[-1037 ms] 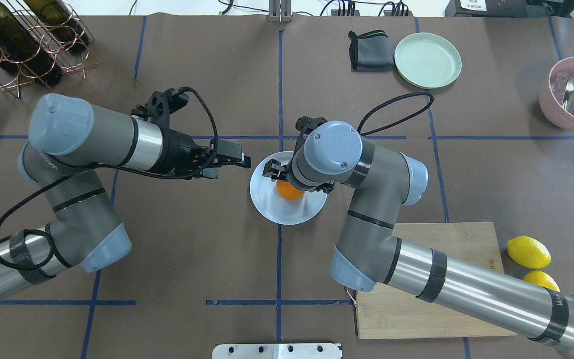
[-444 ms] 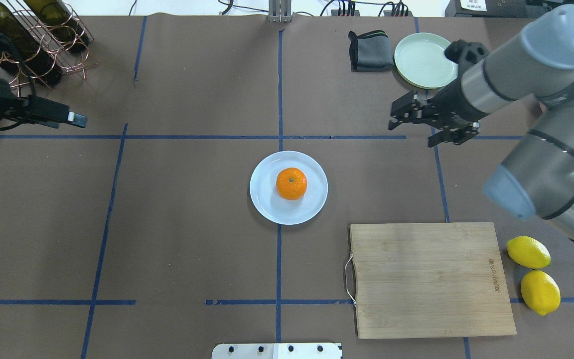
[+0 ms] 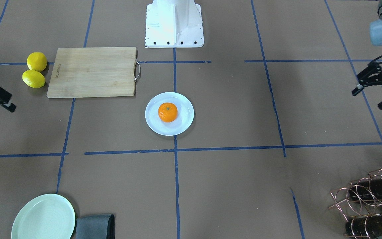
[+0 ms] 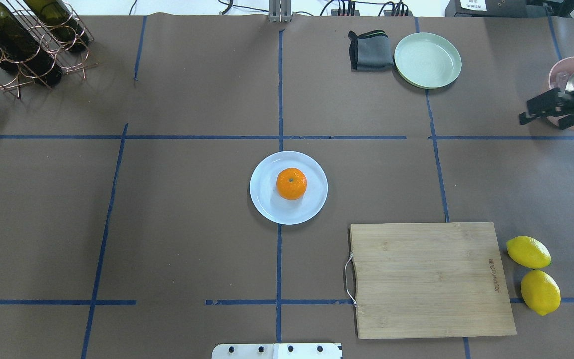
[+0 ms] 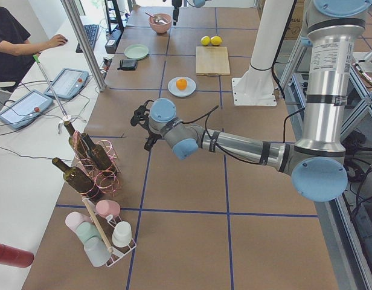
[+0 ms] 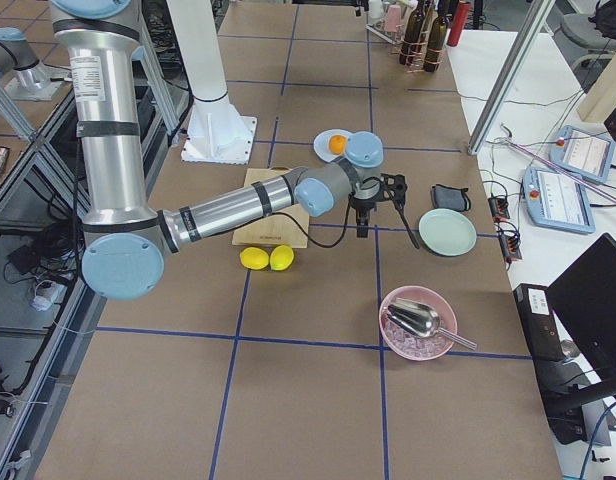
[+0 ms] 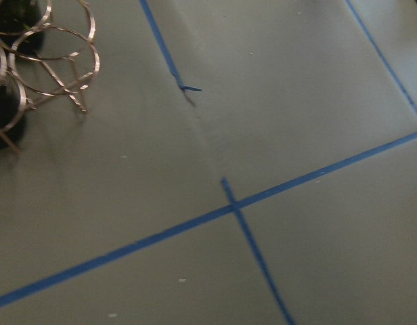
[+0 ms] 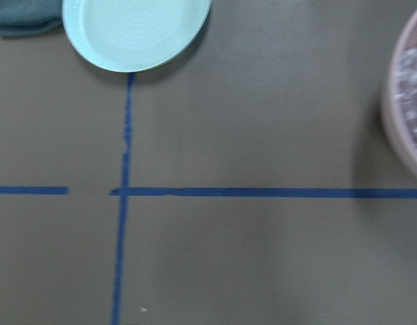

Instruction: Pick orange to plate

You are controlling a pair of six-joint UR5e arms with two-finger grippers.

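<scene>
orange (image 4: 291, 183) sits centred on the pale plate (image 4: 267, 207), in the middle of the surface (image 4: 177, 199). left and right jaws both stand apart, empty, well off at the edges. the only likely risk is the round fruit rolling off the shallow plate if the surface is bumped.

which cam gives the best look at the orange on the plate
The overhead exterior view: the orange sits unobstructed and largest there, stem dot up, near the middle of the plate. The front-facing view shows it almost as well. Both side views show it small and far off. Neither wrist view shows it.
</scene>
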